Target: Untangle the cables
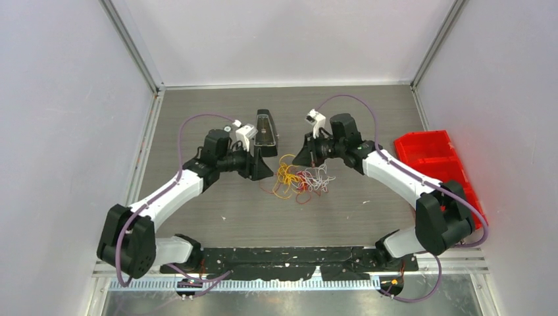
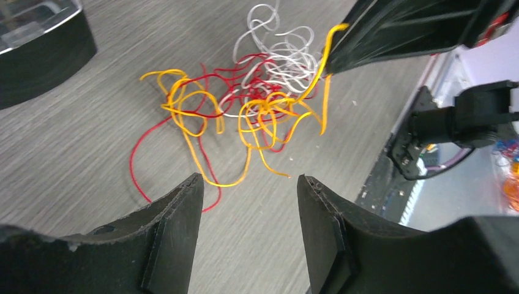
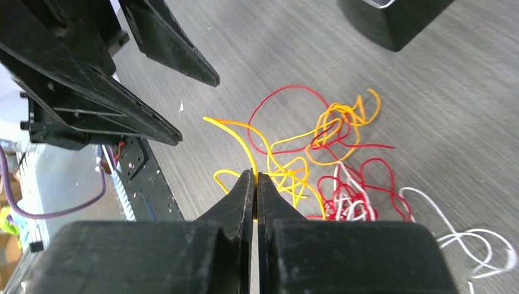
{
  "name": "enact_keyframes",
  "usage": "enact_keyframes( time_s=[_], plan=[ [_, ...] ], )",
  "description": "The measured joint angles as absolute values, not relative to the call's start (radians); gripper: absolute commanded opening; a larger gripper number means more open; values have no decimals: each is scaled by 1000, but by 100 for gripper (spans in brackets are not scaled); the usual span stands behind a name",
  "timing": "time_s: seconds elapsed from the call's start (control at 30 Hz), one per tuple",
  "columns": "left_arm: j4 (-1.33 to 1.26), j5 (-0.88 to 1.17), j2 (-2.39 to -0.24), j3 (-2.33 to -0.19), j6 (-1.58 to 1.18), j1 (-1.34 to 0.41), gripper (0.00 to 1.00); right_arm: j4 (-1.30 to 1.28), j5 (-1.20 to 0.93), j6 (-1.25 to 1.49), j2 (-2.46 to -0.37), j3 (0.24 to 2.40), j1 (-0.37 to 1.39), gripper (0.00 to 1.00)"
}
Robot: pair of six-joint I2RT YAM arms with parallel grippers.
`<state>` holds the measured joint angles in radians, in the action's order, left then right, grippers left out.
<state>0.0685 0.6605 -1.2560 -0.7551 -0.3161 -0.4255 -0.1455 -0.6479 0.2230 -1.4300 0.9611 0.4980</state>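
A tangle of thin cables lies mid-table: yellow (image 1: pixel 285 176), red (image 1: pixel 304 182) and white (image 1: pixel 322 174) strands looped through each other. My right gripper (image 1: pixel 304 157) is at the tangle's far edge, shut on a yellow cable (image 3: pixel 235 138) that rises from the pile into its tips (image 3: pixel 256 175). In the left wrist view that yellow strand (image 2: pixel 323 58) runs up to the right gripper's fingers (image 2: pixel 392 30). My left gripper (image 1: pixel 263 168) is open and empty (image 2: pixel 250 179), just left of the tangle, above loose ends of the yellow (image 2: pixel 183 104) and red (image 2: pixel 138 153) cables.
A black box with a clear top (image 1: pixel 266 130) stands just behind the left gripper; it also shows in the left wrist view (image 2: pixel 37 49). A red bin (image 1: pixel 437 164) sits at the table's right edge. The black mounting rail (image 1: pixel 296 260) runs along the near edge.
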Motion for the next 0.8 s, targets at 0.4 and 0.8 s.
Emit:
enact_keyframes(
  time_s=[0.4, 0.8],
  plan=[
    [97, 539, -1517, -883, -246, -479, 63, -200, -711, 201, -1349, 919, 367, 5],
    [149, 479, -1702, -1018, -250, -524, 56, -333, -823, 141, -1224, 992, 336, 5]
  ],
)
